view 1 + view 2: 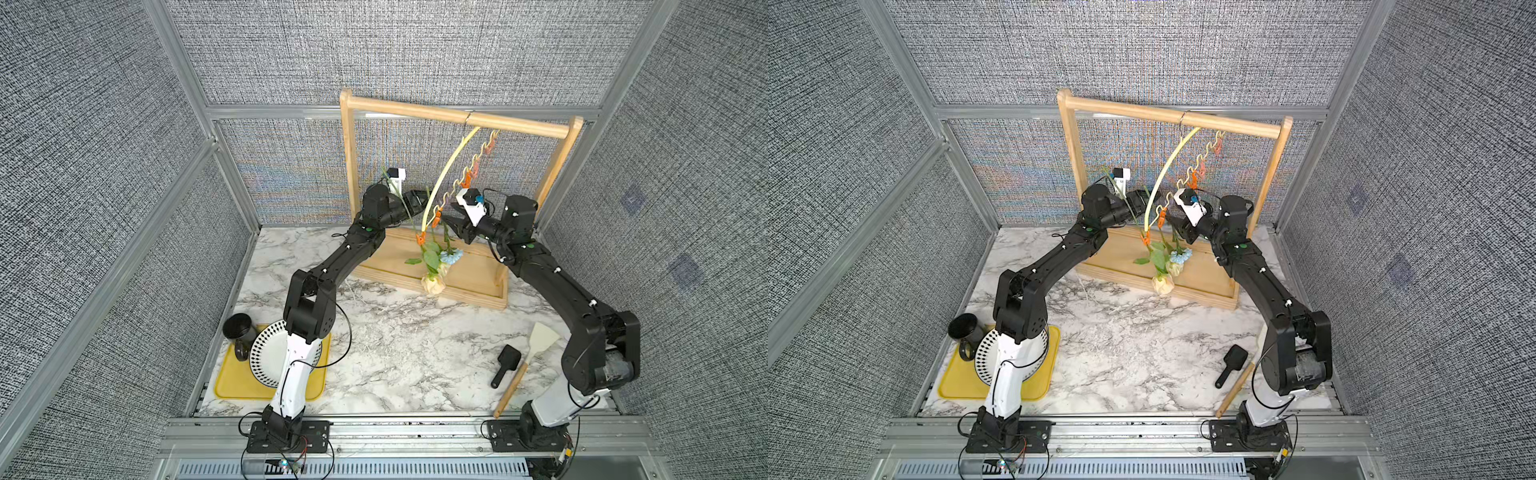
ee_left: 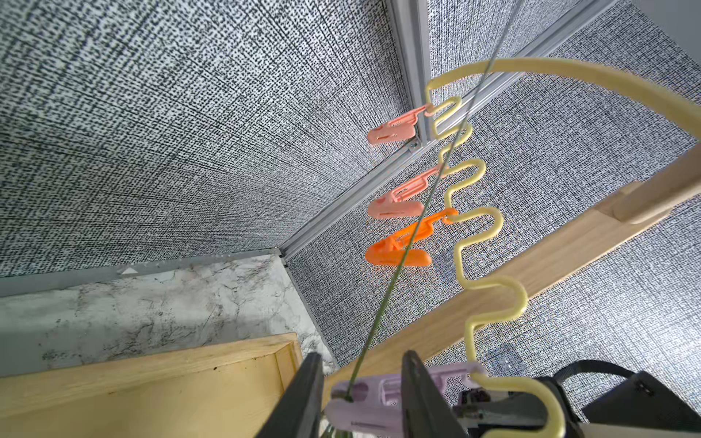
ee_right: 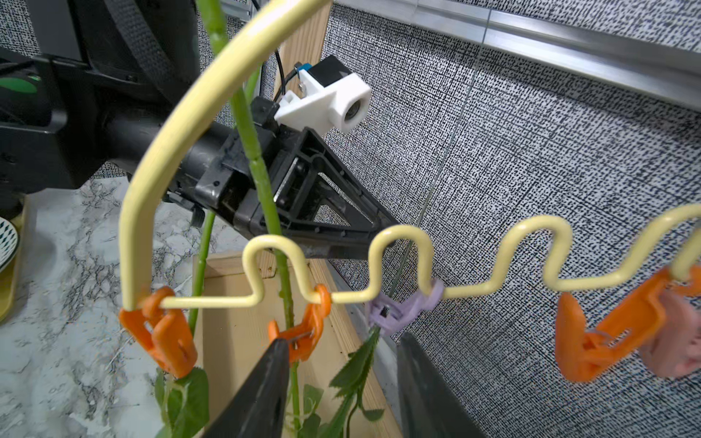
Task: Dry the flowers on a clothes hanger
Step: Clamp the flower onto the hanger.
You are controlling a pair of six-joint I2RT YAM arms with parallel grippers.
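Well back on the marble worktop [image 1: 395,353] stands a wooden rack [image 1: 457,116]; the left arm [image 1: 332,266] and right arm [image 1: 561,286] reach inward to it, elbows bent, wrists nearly meeting. From its top a yellow hanger [image 1: 441,180] hangs tilted, and the flowers [image 1: 432,259] dangle blooms-down from clips [image 3: 167,341] at its low end. The left end effector [image 2: 360,364] is released, jaws apart around a purple clip [image 2: 375,394] pinching one of them; the right end effector [image 3: 341,339] is likewise released, close to that clip

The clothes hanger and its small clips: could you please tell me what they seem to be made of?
The clothes hanger looks like bent wire in a smooth pale-yellow coating, judging by its thin, even rod and tight waves; solid plastic is possible. The clips look like moulded plastic, semi-matte, with flat colour and ribbed, hollowed shapes.
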